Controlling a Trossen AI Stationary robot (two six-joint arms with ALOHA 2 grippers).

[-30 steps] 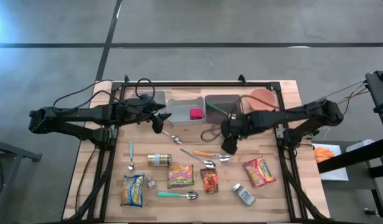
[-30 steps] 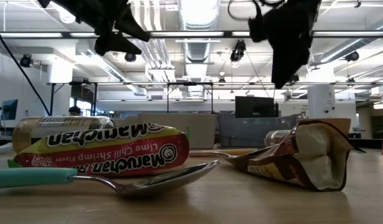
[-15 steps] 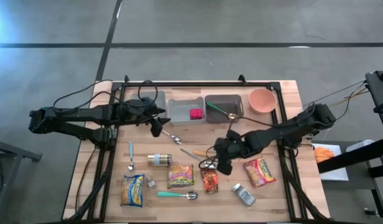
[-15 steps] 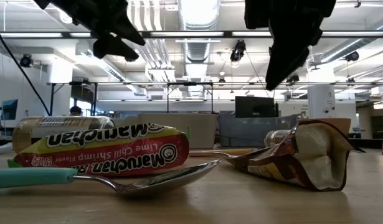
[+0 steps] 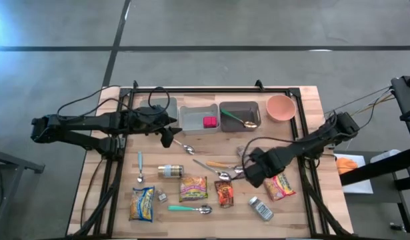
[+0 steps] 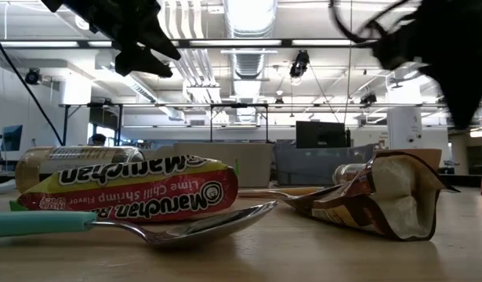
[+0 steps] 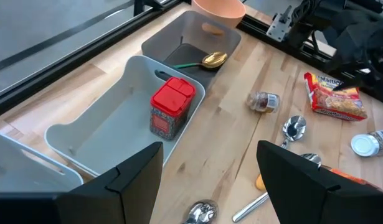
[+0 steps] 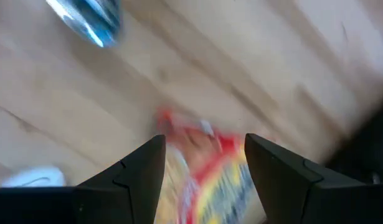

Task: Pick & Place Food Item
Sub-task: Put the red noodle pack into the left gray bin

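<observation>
Down near the worktop's (image 5: 305, 100) right side, the right hand (image 5: 255, 177) is seen just beside a red and yellow noodle packet (image 5: 280, 186), whose near end is covered by the arm in the high view. Through its wrist camera the packet (image 8: 200, 171) appears smeared between two spread, empty fingers (image 8: 135, 171). The left hand (image 5: 167, 133) is held over the white bin's (image 5: 191, 124) edge, fingers apart, nothing gripped; a red tin (image 7: 171, 109) stands inside that bin

Another noodle packet (image 6: 139, 188), behind the teal spoon and seen upside down in the low view, reads "Maruchan" and "Lime Chili Shrimp Flavor"
</observation>
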